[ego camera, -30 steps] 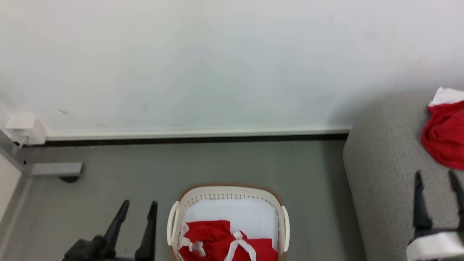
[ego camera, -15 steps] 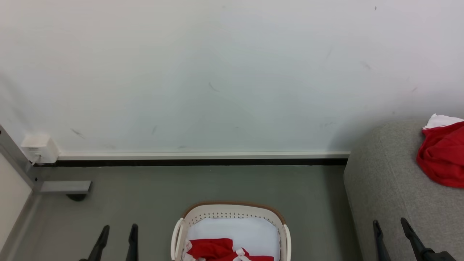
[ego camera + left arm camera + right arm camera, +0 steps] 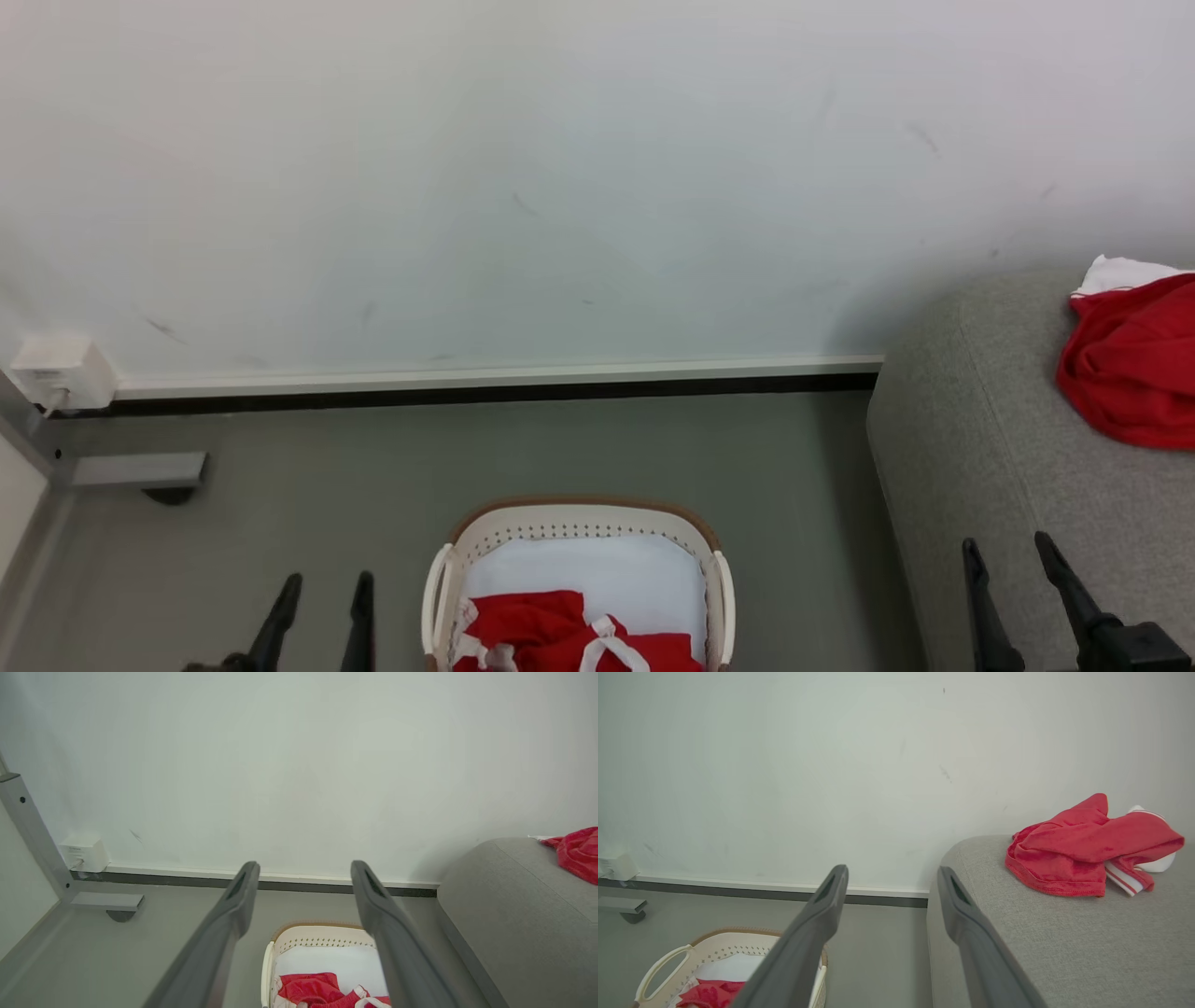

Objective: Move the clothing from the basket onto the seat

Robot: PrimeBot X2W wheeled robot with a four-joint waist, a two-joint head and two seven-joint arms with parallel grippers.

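The cream basket (image 3: 485,527) with a brown rim stands on the grey floor at the bottom centre, holding red clothing (image 3: 551,630) with white straps on its white bottom. Another red garment (image 3: 1134,369) with white trim lies on the grey seat (image 3: 943,467) at the right. My left gripper (image 3: 325,586) is open and empty, left of the basket. My right gripper (image 3: 1008,549) is open and empty over the seat's near edge. The left wrist view shows the basket (image 3: 317,938) between the fingers; the right wrist view shows the garment (image 3: 1083,854) on the seat (image 3: 1041,933).
A white wall with a pale skirting board (image 3: 485,373) runs behind the basket. A grey metal frame leg and foot (image 3: 135,471) and a small white box (image 3: 61,369) sit at the far left. Bare grey floor (image 3: 560,448) lies between the wall and the basket.
The head camera has shifted, so the whole picture moved. My right gripper has dropped lower in the picture, away from the garment on the seat. Both grippers stay open and empty.
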